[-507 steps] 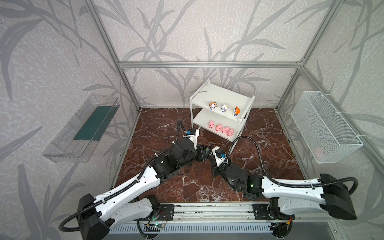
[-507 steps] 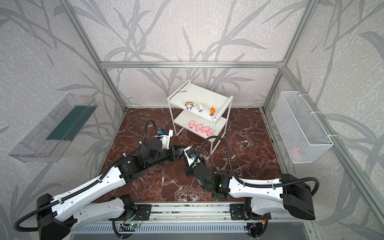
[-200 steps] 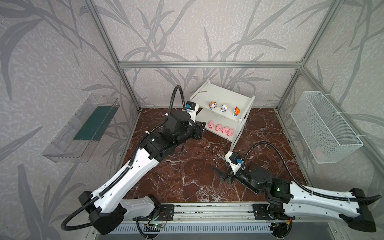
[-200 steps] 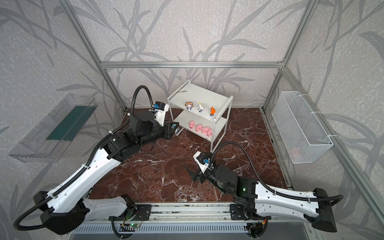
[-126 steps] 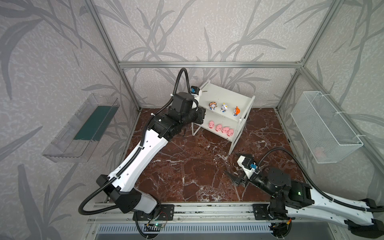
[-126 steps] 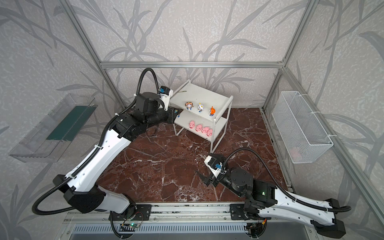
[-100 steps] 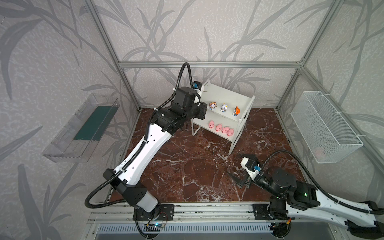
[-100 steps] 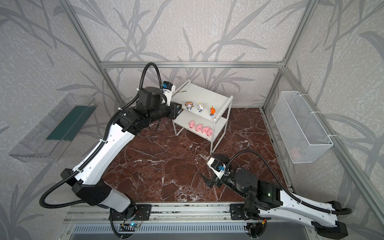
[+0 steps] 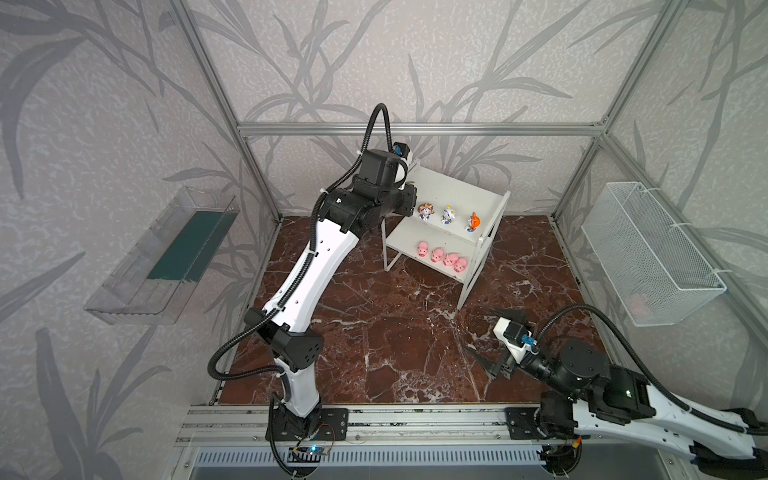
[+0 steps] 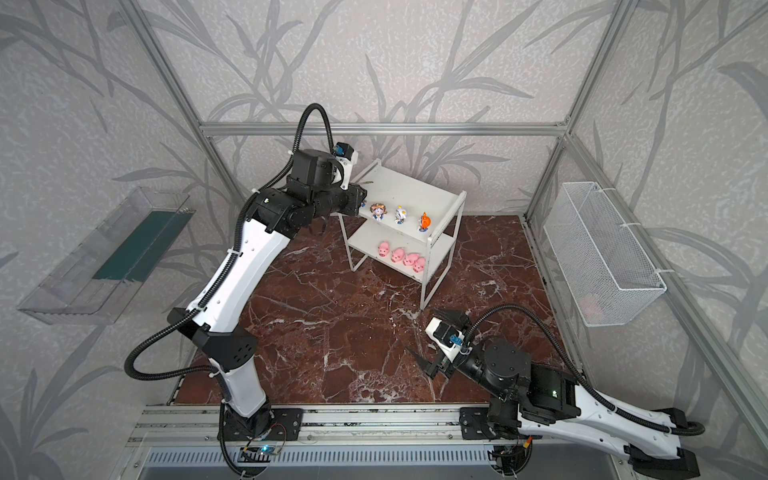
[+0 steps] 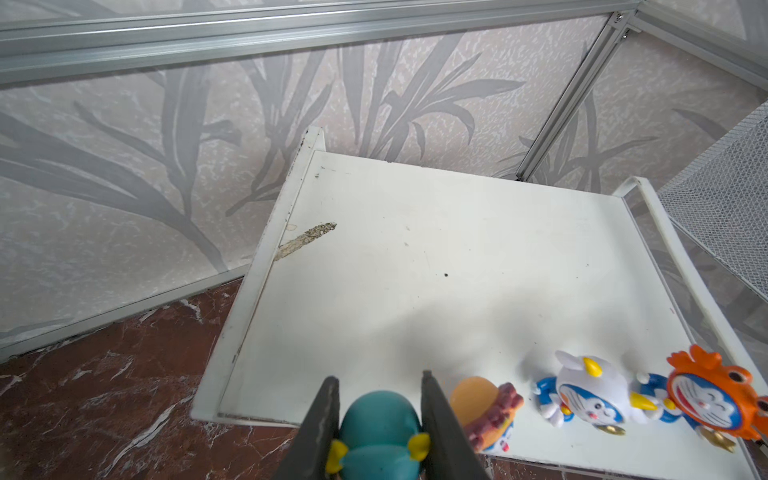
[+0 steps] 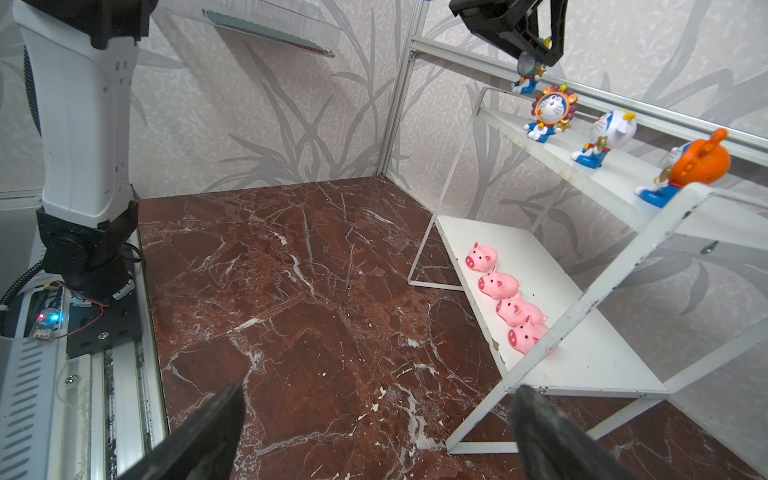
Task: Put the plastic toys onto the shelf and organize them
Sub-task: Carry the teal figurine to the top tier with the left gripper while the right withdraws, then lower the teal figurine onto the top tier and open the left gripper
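Top board of shelf (image 9: pixel 457 195): left hand (image 11: pixel 379 379) grips teal-capped figurine (image 11: pixel 376 432), yellow spikes at its sides, over the front corner, just beside brown-maned figurine (image 11: pixel 486 411). Further along stand white-gold figurine (image 11: pixel 590 395) and orange figurine (image 11: pixel 706 399). Four pink pigs (image 9: pixel 437 254) line the lower board. Only the right wrist view shows the held toy's blue feet. Above the marble surface (image 9: pixel 374 324), right hand (image 12: pixel 378 390) is spread wide, empty.
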You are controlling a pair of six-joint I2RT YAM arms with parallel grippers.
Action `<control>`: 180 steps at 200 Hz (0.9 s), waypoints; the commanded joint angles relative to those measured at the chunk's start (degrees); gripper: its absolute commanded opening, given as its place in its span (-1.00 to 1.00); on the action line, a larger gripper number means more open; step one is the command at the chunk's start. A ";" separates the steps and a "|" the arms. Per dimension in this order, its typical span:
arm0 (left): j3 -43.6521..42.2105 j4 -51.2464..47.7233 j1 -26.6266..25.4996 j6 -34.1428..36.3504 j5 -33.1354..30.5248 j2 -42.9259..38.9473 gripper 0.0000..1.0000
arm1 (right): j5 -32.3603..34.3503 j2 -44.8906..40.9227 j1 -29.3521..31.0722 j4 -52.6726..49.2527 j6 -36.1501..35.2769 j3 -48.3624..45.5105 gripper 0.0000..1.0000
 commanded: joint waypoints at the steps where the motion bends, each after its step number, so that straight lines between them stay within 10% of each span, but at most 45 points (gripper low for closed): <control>1: 3.25 -3.70 0.76 1.50 1.10 1.38 -0.53 | 1.32 0.03 -0.07 -0.17 -0.77 1.41 0.98; 180: 4.14 -3.03 2.01 1.71 2.84 4.97 -0.43 | 0.92 -0.98 -0.10 2.47 -2.63 1.68 0.98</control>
